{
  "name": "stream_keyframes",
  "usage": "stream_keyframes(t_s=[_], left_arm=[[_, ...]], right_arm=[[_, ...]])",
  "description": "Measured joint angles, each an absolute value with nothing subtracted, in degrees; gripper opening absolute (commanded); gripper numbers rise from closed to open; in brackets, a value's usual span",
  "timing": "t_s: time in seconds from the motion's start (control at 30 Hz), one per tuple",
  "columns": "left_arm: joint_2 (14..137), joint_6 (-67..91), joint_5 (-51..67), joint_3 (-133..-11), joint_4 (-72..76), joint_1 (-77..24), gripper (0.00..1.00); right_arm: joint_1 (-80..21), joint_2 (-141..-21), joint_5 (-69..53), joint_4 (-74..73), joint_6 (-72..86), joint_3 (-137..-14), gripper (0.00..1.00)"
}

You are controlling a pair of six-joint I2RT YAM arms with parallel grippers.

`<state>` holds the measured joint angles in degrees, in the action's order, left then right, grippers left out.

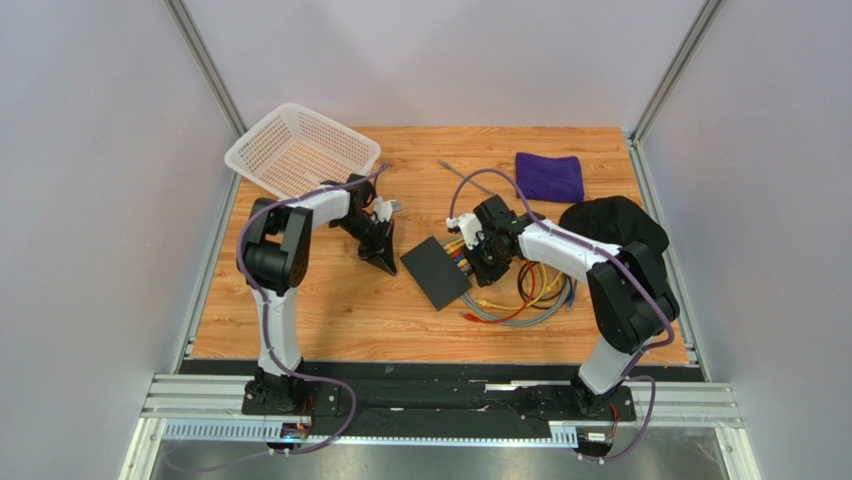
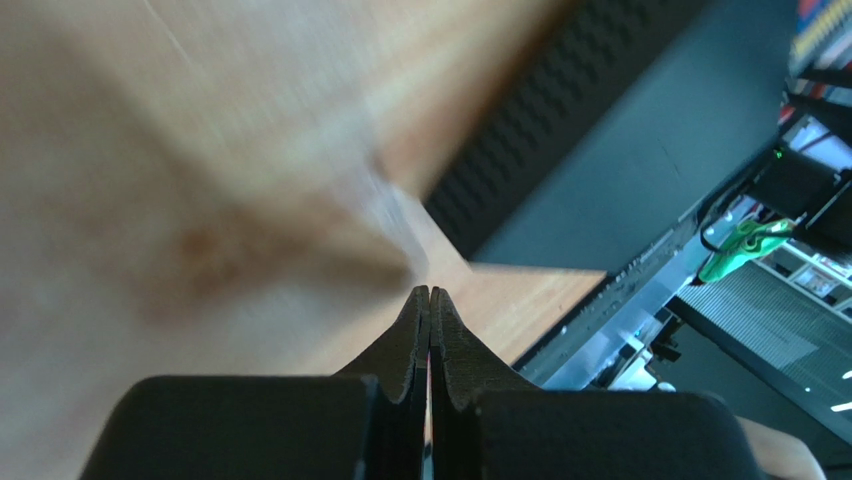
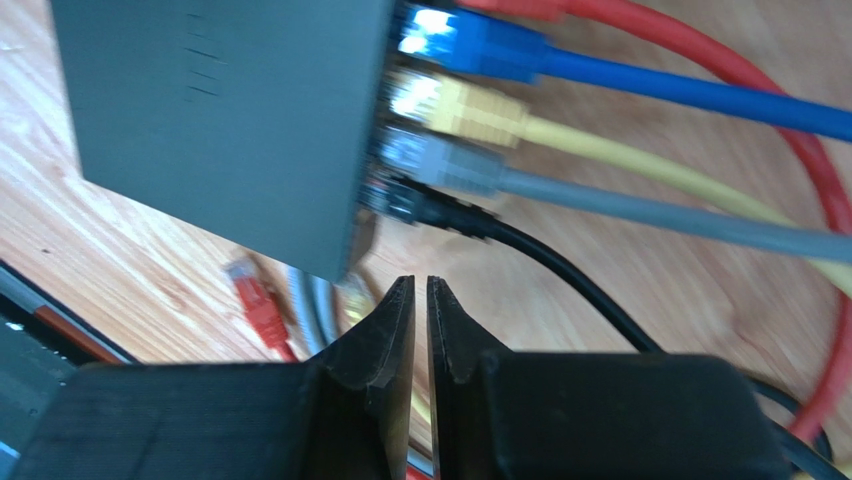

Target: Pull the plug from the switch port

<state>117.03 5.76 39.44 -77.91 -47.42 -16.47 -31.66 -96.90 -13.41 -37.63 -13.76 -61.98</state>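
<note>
The switch (image 1: 436,272) lies flat on the counter (image 1: 330,310) between the two arms, turned at a slant so its socket edge faces the right arm. That suits the job: the cables run off to the right and pile up in loose loops (image 1: 525,295) beside it, so a pull from that side would draw a plug straight out of its port.

From the right wrist view I count the plugs seated in a row: a blue plug (image 3: 470,45), a yellow plug (image 3: 465,108), a grey plug (image 3: 445,168) and a black plug (image 3: 425,207) at the end nearest the corner, with a red cable (image 3: 700,60) curving past above them. The right pincer (image 3: 420,285) hangs just short of the black plug, its jaws drawn almost together with only a thin slit between them, and nothing in that slit. So no plug is gripped; all of them look to be in their ports.

The left pincer (image 2: 430,292) is closed tight on nothing, its tips low over the wood just beside the switch's left corner. My guess is it is there to brace the box so it will not slide when a plug is tugged. Which plug is meant, I cannot tell.
</note>
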Motion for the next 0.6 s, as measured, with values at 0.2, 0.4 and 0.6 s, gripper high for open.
stream_keyframes(t_s=[0.2, 0.4, 0.6], left_arm=[[124.64, 6.11, 41.56, -86.11, -47.7, -16.51, 0.0], [129.12, 5.96, 43.9, -93.12, -47.42, -16.71, 0.0], [130.52, 5.69, 44.62, -95.31, -47.42, -16.99, 0.0]], right_arm=[[-35.73, -99.61, -14.17, -36.82, -13.28, -62.46, 0.11], [-38.11, -102.63, -15.11, -37.19, -12.6, -64.55, 0.11], [-40.47, -102.65, -15.09, -38.74, -12.23, -66.92, 0.15]])
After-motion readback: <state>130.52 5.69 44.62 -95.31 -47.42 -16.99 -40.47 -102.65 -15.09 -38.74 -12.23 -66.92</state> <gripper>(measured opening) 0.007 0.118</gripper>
